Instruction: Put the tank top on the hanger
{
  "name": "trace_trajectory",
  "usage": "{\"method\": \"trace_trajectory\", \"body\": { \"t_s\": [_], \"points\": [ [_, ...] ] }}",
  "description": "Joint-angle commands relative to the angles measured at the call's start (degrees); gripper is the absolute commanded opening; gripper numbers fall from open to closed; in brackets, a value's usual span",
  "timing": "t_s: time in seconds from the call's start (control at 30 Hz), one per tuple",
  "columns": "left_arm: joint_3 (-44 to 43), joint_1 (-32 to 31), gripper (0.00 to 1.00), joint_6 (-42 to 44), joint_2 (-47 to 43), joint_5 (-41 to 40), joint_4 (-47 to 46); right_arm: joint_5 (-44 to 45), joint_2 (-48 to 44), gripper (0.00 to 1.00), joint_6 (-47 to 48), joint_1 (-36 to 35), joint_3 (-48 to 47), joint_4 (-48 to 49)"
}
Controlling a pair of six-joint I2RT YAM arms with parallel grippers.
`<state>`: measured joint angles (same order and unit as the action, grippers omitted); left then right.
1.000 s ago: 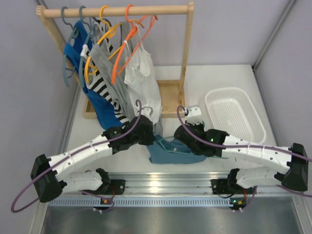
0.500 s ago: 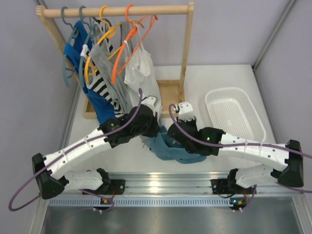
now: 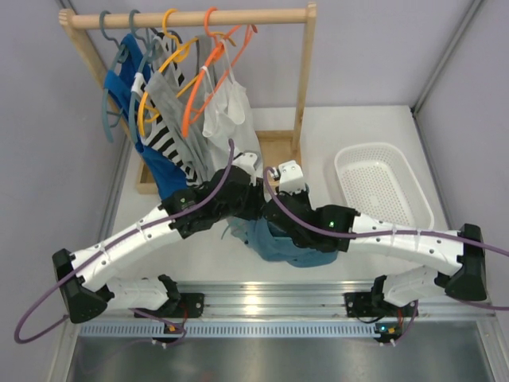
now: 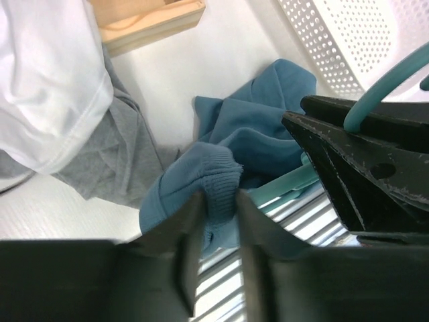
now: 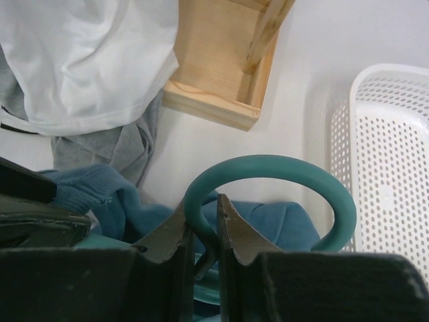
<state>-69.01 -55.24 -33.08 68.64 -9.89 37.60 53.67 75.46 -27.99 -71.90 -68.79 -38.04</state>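
so there's a wooden rack [image 3: 238, 16] at the back of the white table [image 3: 358, 123] holding orange hangers [image 3: 191, 107], grey-blue hangers [image 3: 107, 119], a royal-blue top [image 3: 121, 83], a striped one [image 3: 163, 135], a grey one [image 3: 167, 87] and a white one [image 3: 231, 119], plus a white perforated basket [image 3: 382, 187] off to the right

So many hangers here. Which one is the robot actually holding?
The light teal hanger, its hook pinched in the right tool. The orange hangers and grey-blue hangers hang on the wooden rail.
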Motion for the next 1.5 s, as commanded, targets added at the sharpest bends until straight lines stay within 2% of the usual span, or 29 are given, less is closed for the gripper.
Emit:
{"method": "trace_trajectory", "body": {
  "t_s": [0.0, 0.1, 0.27, 0.5, 0.7, 0.87, 1.23, 1.47],
  "points": [
    [-0.8, -0.1, 0.41, 3.1, -1.8, 0.6, -2.9, 0.2, -1.3, 0.00, 1.4, -1.2, -2.3, 3.5],
    [1.0, -0.2, 0.49, 5.8, -4.5, 1.0, -5.8, -0.2, -2.2, 0.00, 1.4, -1.8, -1.7, 3.7],
    [5.2, -0.2, 0.52, 11.3, -11.2, 1.5, -11.0, -1.8, -3.8, 0.00, 1.4, -2.4, 0.6, 5.2],
    [7.6, 0.0, 0.54, 17.1, -18.4, 1.2, -7.1, -4.1, -6.9, 0.00, 2.0, -2.5, 3.6, 7.4],
    [11.0, 0.0, 0.55, 19.4, -23.1, 7.9, -4.1, -4.6, -7.1, 0.00, 2.0, -2.5, 4.0, 7.2],
    [13.0, 0.0, 0.55, 20.9, -22.4, 12.9, -2.0, -5.2, -7.1, 0.00, 2.3, -2.6, 4.3, 7.4],
    [15.0, 0.4, 0.54, 23.8, -19.4, 10.4, -1.2, -5.6, -6.9, 0.00, 2.9, -3.0, 4.1, 6.9],
    [16.0, 0.6, 0.53, 25.8, -18.3, 13.1, -3.8, -6.1, -7.5, 0.00, 3.9, -3.1, 4.1, 7.3]
  ]
}}
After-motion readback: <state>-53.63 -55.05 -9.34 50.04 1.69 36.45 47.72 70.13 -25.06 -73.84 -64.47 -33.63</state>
